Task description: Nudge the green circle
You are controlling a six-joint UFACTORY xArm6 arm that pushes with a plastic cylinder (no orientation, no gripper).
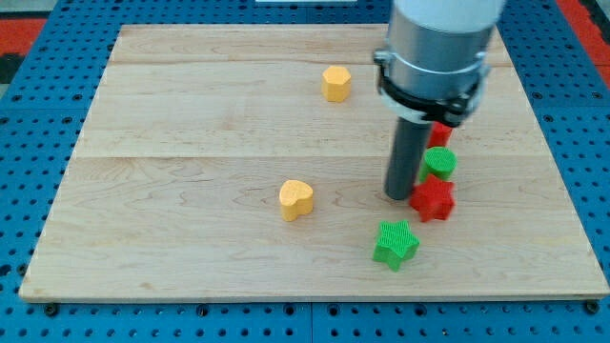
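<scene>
The green circle (440,161) lies at the right of the wooden board, just above a red star (434,198) and below another red block (440,133) that the arm partly hides. My tip (398,195) rests on the board just left of the green circle and touches or nearly touches the red star's left side. The rod hides the circle's left edge.
A green star (396,243) lies below my tip. A yellow heart (296,199) sits mid-board to the left. A yellow hexagon (335,84) lies near the view's top. The board (191,114) sits on a blue pegboard surface.
</scene>
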